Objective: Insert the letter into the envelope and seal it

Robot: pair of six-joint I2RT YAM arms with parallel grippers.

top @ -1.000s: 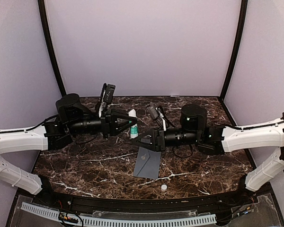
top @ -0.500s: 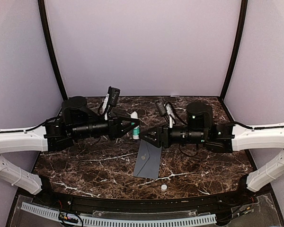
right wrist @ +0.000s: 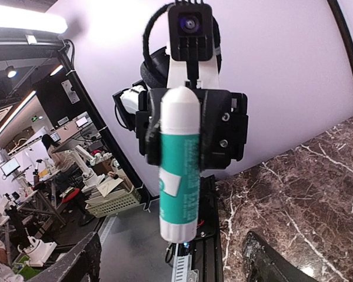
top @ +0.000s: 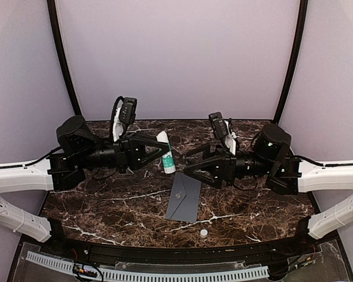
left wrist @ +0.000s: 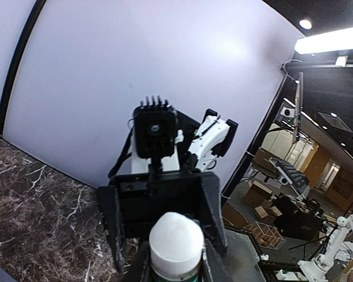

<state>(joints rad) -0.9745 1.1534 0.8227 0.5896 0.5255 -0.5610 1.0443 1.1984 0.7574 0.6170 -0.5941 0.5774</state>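
Note:
The grey envelope [top: 184, 198] lies flat on the marble table [top: 106, 205], between and below the two grippers. The letter is out of view. My left gripper [top: 159, 152] is shut on a teal and white glue stick [top: 166, 155], held above the table; its white top [left wrist: 176, 242] shows between the fingers [left wrist: 142, 265] in the left wrist view. My right gripper [top: 191, 166] faces it from the right, open, with nothing between its fingers [right wrist: 76, 261]. In the right wrist view the glue stick [right wrist: 179, 170] hangs a short way in front of them.
A small white cap [top: 203, 232] lies on the table near the front edge, below the envelope. Purple walls close in the back and sides. A black rail [top: 165, 258] runs along the near edge.
My right gripper has opened and drawn back to the right, away from the glue stick. The left arm has shifted slightly left and up with the stick. The envelope has not moved.

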